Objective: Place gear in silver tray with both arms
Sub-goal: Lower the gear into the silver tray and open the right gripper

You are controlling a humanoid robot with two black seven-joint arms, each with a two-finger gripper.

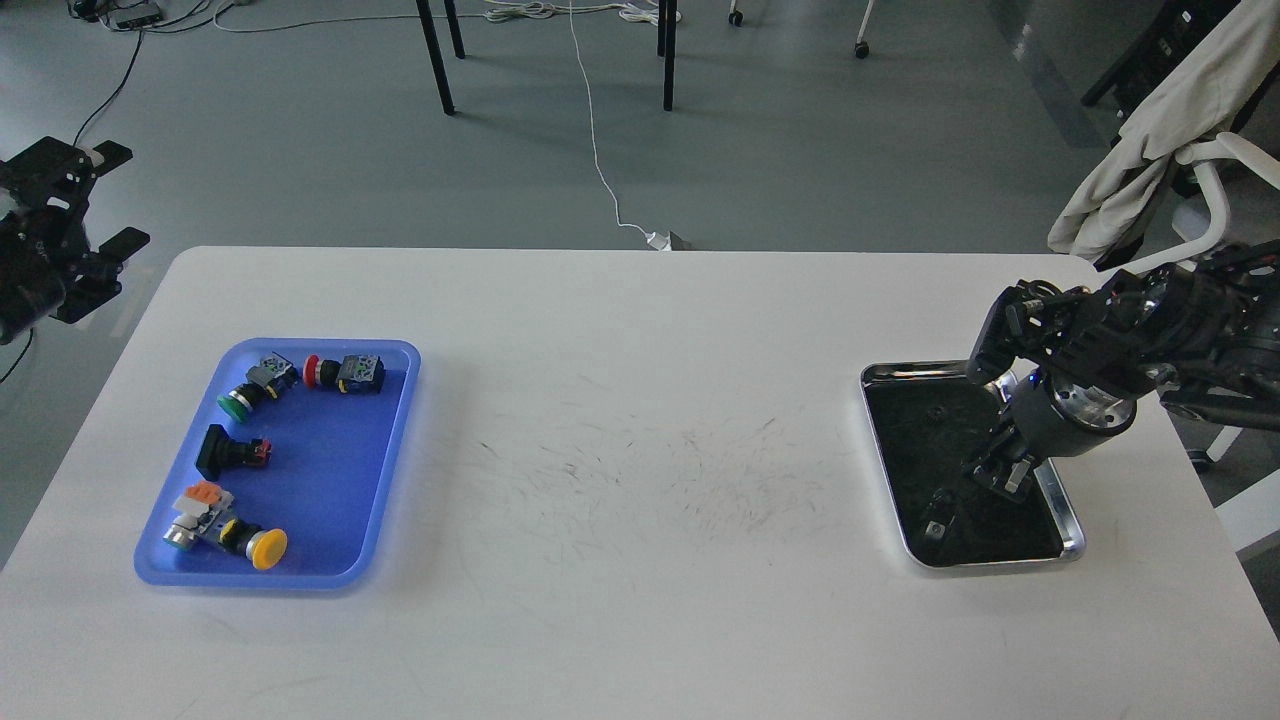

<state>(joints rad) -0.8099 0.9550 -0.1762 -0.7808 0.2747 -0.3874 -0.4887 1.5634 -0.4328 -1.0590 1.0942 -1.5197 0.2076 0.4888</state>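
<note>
**Silver tray taking the right arm's reach while parts wait across the table**

Silver tray (pixel 1070 545), sitting near the right edge of the white table (pixel 640 420), is receiving the right gripper (pixel 1000 470), which is pointing down over its dark reflective floor. Seen from the head camera, the gripper is dark against a dark surface, so whether its fingers are parted or closed, and whether anything is pinched between them, cannot be told. A small dark item near the tray's front left corner may be a part or only a reflection. The wrist is bending steeply downward, a pose that appears suited to setting something low into the tray instead of dropping it from height.

Across the table, well apart from the metal tray, a blue tray (pixel 395 365) is lying near the left edge and holding several push-button switches: one with a yellow cap (pixel 266 549), a black one (pixel 230 452), one with a green cap (pixel 238 402) and one with a red cap (pixel 330 372). They seem to be the supply waiting to be carried over.

Farther back, the left gripper (pixel 112 198) is hanging off the table's left side above the floor, its two fingers spread wide and holding nothing, seemingly parked clear of the work. Beyond the table, a white cable (pixel 600 180) is trailing over the grey floor.
</note>
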